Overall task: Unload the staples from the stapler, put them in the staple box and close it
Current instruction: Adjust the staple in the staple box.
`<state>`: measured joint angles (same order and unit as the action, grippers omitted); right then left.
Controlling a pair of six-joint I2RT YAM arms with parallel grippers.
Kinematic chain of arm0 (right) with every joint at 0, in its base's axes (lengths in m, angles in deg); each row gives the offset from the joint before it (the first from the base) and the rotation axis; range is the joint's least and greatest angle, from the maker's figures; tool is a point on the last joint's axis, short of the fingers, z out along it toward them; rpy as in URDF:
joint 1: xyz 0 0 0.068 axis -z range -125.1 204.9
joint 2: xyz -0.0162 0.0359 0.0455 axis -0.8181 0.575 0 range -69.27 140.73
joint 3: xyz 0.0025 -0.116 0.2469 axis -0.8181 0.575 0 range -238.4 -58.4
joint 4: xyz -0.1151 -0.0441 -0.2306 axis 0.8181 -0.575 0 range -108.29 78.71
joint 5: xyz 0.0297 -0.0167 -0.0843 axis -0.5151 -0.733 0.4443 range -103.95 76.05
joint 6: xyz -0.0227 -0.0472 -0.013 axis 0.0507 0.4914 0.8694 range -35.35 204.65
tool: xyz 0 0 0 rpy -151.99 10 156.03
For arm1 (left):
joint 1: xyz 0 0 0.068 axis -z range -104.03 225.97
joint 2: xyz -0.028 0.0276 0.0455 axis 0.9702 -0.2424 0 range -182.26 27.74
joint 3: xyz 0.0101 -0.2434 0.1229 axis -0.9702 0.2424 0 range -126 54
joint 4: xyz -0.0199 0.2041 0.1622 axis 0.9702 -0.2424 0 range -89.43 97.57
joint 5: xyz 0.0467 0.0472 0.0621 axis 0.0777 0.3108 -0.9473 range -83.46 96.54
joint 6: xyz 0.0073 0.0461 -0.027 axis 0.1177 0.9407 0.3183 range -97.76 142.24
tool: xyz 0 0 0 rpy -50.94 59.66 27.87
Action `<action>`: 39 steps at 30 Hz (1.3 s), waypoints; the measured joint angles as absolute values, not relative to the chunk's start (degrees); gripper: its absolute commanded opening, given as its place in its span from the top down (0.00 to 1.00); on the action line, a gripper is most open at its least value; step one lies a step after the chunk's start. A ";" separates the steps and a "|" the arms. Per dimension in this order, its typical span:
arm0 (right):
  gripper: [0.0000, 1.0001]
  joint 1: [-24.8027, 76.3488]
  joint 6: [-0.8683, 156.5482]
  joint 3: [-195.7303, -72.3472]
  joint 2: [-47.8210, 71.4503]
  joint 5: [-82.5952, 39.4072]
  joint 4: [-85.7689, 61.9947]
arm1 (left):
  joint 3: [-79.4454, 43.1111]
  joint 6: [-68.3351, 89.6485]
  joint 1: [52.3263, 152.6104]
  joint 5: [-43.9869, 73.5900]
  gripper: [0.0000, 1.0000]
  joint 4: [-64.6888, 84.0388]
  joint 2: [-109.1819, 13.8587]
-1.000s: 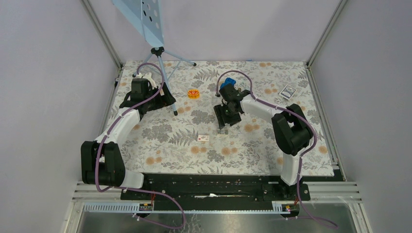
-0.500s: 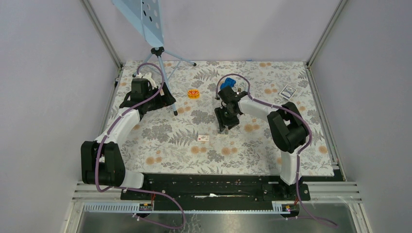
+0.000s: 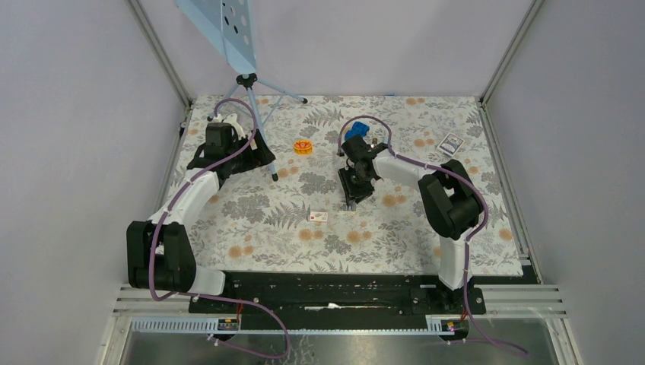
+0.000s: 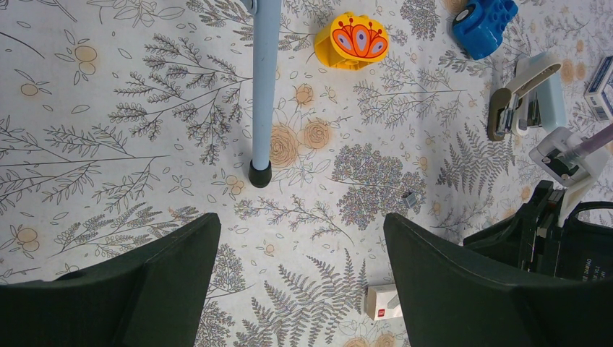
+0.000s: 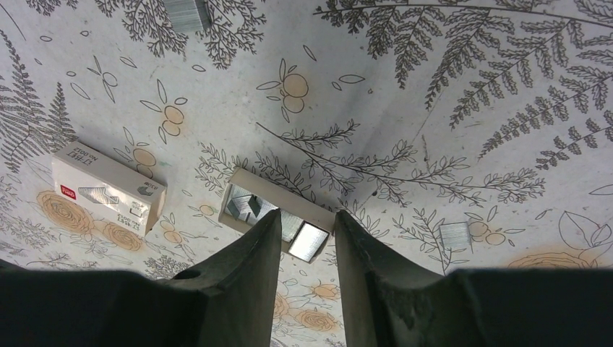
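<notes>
Floral cloth covers the desk (image 3: pixel 251 228), with grey walls on three sides. The right claw (image 5: pixel 307 224) points down at the middle of the desk, its two fingers drawn close with only a narrow gap. In that gap lie the staples (image 5: pixel 307 242), a short silvery strip at the near end of a small cardboard tray (image 5: pixel 282 194). I cannot tell whether the fingers actually pinch the strip or only flank it. A white box (image 5: pixel 108 189) with an orange mark lies just left of the tray. One loose strip (image 5: pixel 455 235) rests on the cloth to its right and another strip (image 5: pixel 186 13) farther off. The left claw (image 4: pixel 300 224) hangs spread wide and empty at the far left, near a tripod leg (image 4: pixel 264 87). The stapler (image 4: pixel 524 97) lies hinged open beyond the right arm, near a blue block (image 4: pixel 484 18) and well right of a yellow toy (image 4: pixel 350 40).
</notes>
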<state>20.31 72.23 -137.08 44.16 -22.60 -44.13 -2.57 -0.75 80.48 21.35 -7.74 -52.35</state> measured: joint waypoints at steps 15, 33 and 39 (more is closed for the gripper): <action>0.49 20.29 72.19 -137.08 44.16 -22.60 -43.74 | -2.55 -0.75 80.48 21.35 0.12 -7.74 -52.35; 0.47 20.29 71.90 -137.17 42.22 -21.99 -43.43 | -2.55 -0.77 80.48 21.37 0.12 -7.74 -52.35; 0.60 20.11 71.75 -139.83 42.43 -22.05 -43.26 | -2.55 -0.86 80.48 21.39 0.12 -7.74 -52.24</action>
